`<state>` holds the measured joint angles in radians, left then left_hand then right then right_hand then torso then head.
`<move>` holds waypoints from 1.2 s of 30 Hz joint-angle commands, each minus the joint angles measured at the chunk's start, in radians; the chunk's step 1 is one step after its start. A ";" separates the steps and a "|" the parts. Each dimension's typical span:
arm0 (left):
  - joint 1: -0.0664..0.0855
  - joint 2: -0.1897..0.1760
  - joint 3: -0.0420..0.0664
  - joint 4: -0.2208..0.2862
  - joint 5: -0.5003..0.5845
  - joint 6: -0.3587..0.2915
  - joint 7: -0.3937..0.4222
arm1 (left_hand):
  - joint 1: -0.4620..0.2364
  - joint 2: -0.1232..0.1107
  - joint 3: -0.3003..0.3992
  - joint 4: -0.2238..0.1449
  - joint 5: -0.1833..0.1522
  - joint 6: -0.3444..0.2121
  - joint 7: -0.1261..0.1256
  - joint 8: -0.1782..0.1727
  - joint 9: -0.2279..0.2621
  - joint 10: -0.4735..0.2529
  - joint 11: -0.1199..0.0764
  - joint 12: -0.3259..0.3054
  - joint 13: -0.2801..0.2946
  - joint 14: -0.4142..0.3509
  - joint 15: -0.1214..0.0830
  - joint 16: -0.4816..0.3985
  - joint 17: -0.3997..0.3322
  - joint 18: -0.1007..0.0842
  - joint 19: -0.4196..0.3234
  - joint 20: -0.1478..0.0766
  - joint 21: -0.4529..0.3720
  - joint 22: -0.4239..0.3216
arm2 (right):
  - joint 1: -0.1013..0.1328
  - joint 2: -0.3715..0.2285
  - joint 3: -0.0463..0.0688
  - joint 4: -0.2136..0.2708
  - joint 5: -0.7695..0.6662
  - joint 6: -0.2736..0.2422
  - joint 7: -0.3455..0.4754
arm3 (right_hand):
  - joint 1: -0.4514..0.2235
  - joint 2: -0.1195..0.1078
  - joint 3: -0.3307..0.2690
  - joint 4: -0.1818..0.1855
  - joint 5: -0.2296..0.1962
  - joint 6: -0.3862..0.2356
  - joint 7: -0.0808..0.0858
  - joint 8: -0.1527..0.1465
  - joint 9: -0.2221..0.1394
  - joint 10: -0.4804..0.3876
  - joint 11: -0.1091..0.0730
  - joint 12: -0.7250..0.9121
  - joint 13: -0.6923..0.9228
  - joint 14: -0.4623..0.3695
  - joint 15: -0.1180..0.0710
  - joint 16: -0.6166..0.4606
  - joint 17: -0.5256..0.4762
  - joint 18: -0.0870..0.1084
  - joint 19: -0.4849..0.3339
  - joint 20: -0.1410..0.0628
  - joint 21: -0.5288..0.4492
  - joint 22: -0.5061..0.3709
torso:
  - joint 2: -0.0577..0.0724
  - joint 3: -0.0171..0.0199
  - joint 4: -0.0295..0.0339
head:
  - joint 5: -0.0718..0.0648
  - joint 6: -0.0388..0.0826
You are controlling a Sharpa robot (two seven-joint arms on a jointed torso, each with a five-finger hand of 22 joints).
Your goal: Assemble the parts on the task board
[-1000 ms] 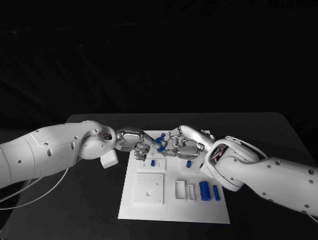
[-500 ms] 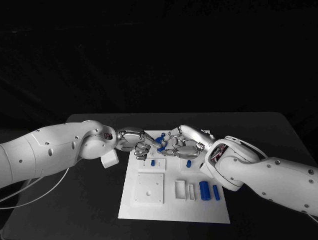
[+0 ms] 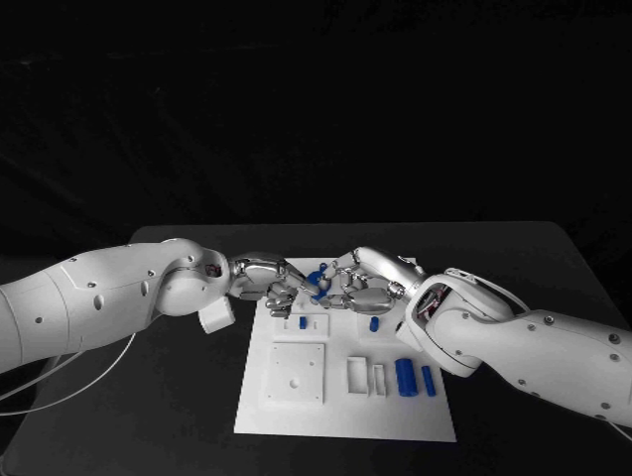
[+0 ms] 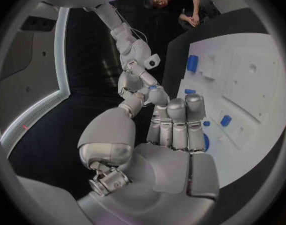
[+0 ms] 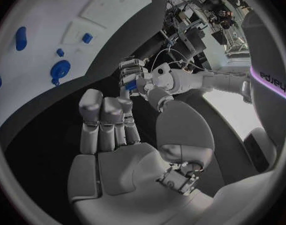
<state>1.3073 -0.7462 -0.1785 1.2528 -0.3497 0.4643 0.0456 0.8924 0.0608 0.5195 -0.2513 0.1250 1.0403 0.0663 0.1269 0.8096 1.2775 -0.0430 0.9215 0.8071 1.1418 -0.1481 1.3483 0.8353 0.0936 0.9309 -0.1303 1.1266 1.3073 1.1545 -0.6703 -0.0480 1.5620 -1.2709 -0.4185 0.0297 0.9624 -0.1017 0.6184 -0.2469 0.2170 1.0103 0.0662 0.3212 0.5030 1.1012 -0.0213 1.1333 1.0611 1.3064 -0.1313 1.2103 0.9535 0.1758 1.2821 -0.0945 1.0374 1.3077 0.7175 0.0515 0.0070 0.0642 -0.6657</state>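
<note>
**Two hands meet over the far end of the board**

At the left of the head view, the left hand hovers over the upper left corner of the task board, fingers curled in toward a small blue part held up between the two hands. Whether the left hand actually grips it or only touches it, I cannot tell. Right of centre, the right hand is closed around the same piece from the other side; it appears to hold it, judging by the blue showing at its fingertips.

To do this step well, one hand should keep a firm pinch while the other lets go cleanly, then align the part upright over its seat.

Lower right on the board lie two blue cylinders, side by side, apart from both hands.
</note>
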 commanded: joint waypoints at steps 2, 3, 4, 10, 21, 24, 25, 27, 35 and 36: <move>0.001 0.004 0.001 0.003 0.007 0.019 0.025 | 0.015 0.014 -0.001 -0.006 0.009 0.008 0.000 0.007 0.001 0.006 -0.004 0.003 -0.002 0.003 -0.006 0.002 0.001 0.006 0.005 -0.099 0.004 0.008 | -0.001 0.001 -0.001 0.000 -0.011 0.014 0.003 | -0.008 -0.003 0.004 -0.002 0.005 0.029 0.019 0.003 0.001 0.004 -0.006 0.000 0.001 -0.001 -0.004 -0.004 0.001 0.086 0.002 -0.005 0.002 0.013 | 0.000 0.0005 0.0006 | 0.002 -0.002; 0.001 0.004 0.001 0.003 0.007 0.018 0.023 | 0.015 0.014 -0.001 -0.007 0.009 0.008 0.000 0.007 0.001 0.006 -0.004 0.003 -0.002 0.003 -0.006 0.002 0.001 0.006 0.005 -0.099 0.004 0.008 | -0.001 0.001 -0.001 0.000 -0.011 0.012 0.003 | -0.008 -0.003 0.004 -0.002 0.005 0.029 0.019 0.003 0.001 0.004 -0.006 0.000 0.001 -0.001 -0.004 -0.004 0.001 0.086 0.002 -0.005 0.002 0.013 | 0.000 0.0004 0.0007 | 0.001 -0.002; 0.001 0.004 0.001 0.003 0.007 0.018 0.021 | 0.015 0.014 -0.001 -0.007 0.009 0.008 0.000 0.008 0.001 0.007 -0.004 0.003 -0.002 0.003 -0.005 0.002 0.001 0.006 0.005 -0.099 0.004 0.008 | -0.001 0.001 -0.001 0.001 -0.011 0.010 0.004 | -0.008 -0.003 0.004 -0.002 0.005 0.029 0.019 0.003 0.001 0.004 -0.006 0.000 0.001 0.000 -0.004 -0.004 0.001 0.086 0.002 -0.005 0.002 0.013 | 0.000 -0.0001 0.0007 | 0.001 -0.002; 0.001 0.005 0.001 0.002 0.003 0.020 0.016 | 0.021 0.022 -0.002 -0.014 0.015 0.009 0.000 0.009 -0.002 0.010 -0.005 0.002 -0.003 0.005 -0.006 0.002 0.001 0.005 0.007 -0.100 0.005 0.008 | -0.002 0.001 -0.001 0.002 -0.010 0.004 0.006 | -0.009 -0.003 0.004 -0.002 0.008 0.029 0.019 0.003 0.001 0.004 -0.006 0.000 0.001 0.000 -0.004 -0.004 0.001 0.086 0.003 -0.006 0.002 0.013 | 0.000 0.0001 0.0002 | 0.003 -0.003; 0.001 0.005 0.001 0.000 0.002 -0.025 0.016 | 0.026 0.069 -0.003 -0.029 0.097 0.023 -0.003 0.023 -0.001 0.017 -0.007 0.000 -0.006 0.008 -0.007 0.003 0.001 0.001 0.007 -0.099 0.006 0.009 | -0.002 -0.001 -0.001 0.003 -0.009 0.017 0.000 | -0.015 -0.008 0.001 -0.002 0.017 0.029 0.019 0.002 0.002 0.004 -0.005 -0.001 0.002 0.000 -0.004 -0.004 0.002 0.086 0.003 -0.006 0.002 0.013 | 0.000 0.0000 0.0000 | 0.006 -0.005; 0.001 0.004 0.000 0.000 0.001 -0.042 0.012 | 0.010 0.082 -0.011 -0.033 0.152 0.033 -0.006 0.035 0.005 0.020 -0.009 0.000 -0.007 0.009 -0.009 0.004 0.001 -0.001 0.006 -0.099 0.007 0.010 | -0.002 -0.001 -0.001 -0.003 -0.009 0.005 -0.004 | -0.020 -0.013 -0.004 -0.003 0.021 0.027 0.020 0.000 0.002 0.003 -0.005 -0.002 0.002 0.000 -0.003 -0.005 0.002 0.086 0.003 -0.007 0.002 0.012 | 0.000 -0.0002 0.0002 | 0.005 -0.005; 0.001 0.004 0.000 0.000 0.001 -0.047 0.010 | 0.001 0.088 -0.014 -0.038 0.189 0.041 -0.009 0.042 0.010 0.023 -0.012 0.001 -0.007 0.011 -0.011 0.006 0.002 -0.002 0.006 -0.100 0.008 0.011 | -0.002 -0.001 -0.001 -0.004 -0.010 0.003 -0.005 | -0.023 -0.015 -0.006 -0.004 0.024 0.025 0.020 -0.001 0.002 0.002 -0.004 -0.003 0.002 -0.001 -0.002 -0.006 0.002 0.086 0.003 -0.007 0.001 0.012 | 0.000 -0.0003 0.0001 | 0.005 -0.005; 0.001 0.005 -0.001 0.000 0.001 -0.049 0.009 | -0.007 0.091 -0.017 -0.040 0.214 0.046 -0.012 0.048 0.015 0.026 -0.015 0.001 -0.007 0.013 -0.015 0.008 0.002 -0.001 0.007 -0.102 0.010 0.012 | -0.002 -0.002 -0.001 -0.005 -0.011 -0.005 -0.004 | -0.027 -0.018 -0.010 -0.004 0.029 0.023 0.021 -0.003 0.001 0.000 -0.003 -0.004 0.002 -0.001 -0.002 -0.006 0.002 0.086 0.003 -0.007 0.001 0.012 | 0.000 -0.0001 0.0000 | 0.005 -0.005; 0.001 0.004 -0.001 0.000 0.002 -0.043 0.013 | -0.037 0.059 0.117 -0.035 0.143 0.058 -0.019 0.072 0.038 0.036 -0.022 -0.002 -0.012 0.020 -0.022 0.007 0.000 -0.002 0.017 -0.107 0.010 0.011 | -0.002 -0.002 -0.001 -0.008 -0.029 0.003 -0.014 | -0.030 -0.024 -0.017 -0.007 0.036 0.018 0.023 -0.006 0.001 -0.003 -0.002 -0.006 0.001 -0.001 0.000 -0.008 0.002 0.086 0.002 -0.009 -0.001 0.012 | 0.000 -0.0001 0.0002 | 0.005 -0.006; 0.001 0.004 -0.001 0.000 0.002 -0.044 0.013 | -0.037 0.059 0.118 -0.035 0.143 0.058 -0.019 0.072 0.038 0.036 -0.022 -0.002 -0.012 0.020 -0.022 0.007 0.000 -0.002 0.017 -0.107 0.010 0.011 | -0.002 -0.002 -0.001 -0.008 -0.030 0.005 -0.015 | -0.030 -0.024 -0.017 -0.007 0.036 0.018 0.023 -0.006 0.001 -0.003 -0.002 -0.006 0.001 -0.001 0.000 -0.008 0.002 0.086 0.002 -0.009 -0.001 0.012 | 0.000 0.0002 0.0003 | 0.005 -0.005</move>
<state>1.3074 -0.7430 -0.1804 1.2518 -0.3518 0.4330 0.0457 0.8624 0.1206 0.5599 -0.3204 0.2661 1.0711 0.0418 0.1367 0.8033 1.3064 -0.0649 0.9215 0.7963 1.1443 -0.1461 1.3553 0.8359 0.0838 0.9426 -0.1345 1.1344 1.3077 1.1542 -0.6716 -0.0482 1.5546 -1.2782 -0.4222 0.0211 0.9401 -0.1239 0.6071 -0.2524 0.2500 1.0107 0.0665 0.3172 0.5040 1.1029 -0.0196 1.1333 1.0620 1.3081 -0.1295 1.2063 0.9543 0.1762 1.2861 -0.0986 1.0374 1.3074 0.7173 0.0515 0.0072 0.0693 -0.6707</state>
